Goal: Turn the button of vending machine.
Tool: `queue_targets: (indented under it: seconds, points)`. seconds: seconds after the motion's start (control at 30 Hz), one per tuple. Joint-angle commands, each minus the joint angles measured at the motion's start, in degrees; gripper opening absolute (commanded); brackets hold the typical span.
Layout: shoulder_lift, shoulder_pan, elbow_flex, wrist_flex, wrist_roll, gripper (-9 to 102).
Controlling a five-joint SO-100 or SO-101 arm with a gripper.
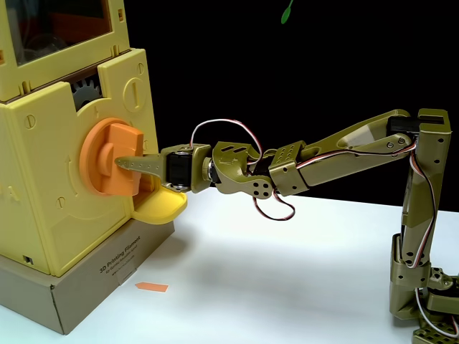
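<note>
The pincer (120, 163) reaches level to the dial (107, 158), apparently gripping its raised bar for twisting; the vending machine (43, 172) stands raised on a box (107, 276) at the tabletop's (287, 287) left edge.

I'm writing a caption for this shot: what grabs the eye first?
The orange button on the pale-yellow vending machine at the left stands out most. The olive-green arm reaches across from the right, its tool at the button's raised bar. Below sits a small yellow tray.

Robot demo bench, white table (287, 272), black backdrop (301, 64)
</note>
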Motion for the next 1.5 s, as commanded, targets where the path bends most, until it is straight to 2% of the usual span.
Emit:
queue_targets:
  seconds: [0.0, 0.2, 0.3, 0.7, 1.0, 1.1, 1.47]
  points:
    - [3.0, -0.3, -0.1, -1.2, 8.0, -1]
    - [3.0, -1.1, -0.1, -1.9, 28.6, -1]
    - [3.1, -1.6, 0.0, -3.3, 42.3, -1]
    - [4.3, -2.3, 0.9, -4.1, 108.3, -1]
    - [5.6, -1.4, 1.5, -4.1, 145.5, -1]
    - [6.1, -1.3, 1.8, -4.1, 152.0, -1]
    - [7.4, -2.5, 2.3, -3.2, 155.0, 1]
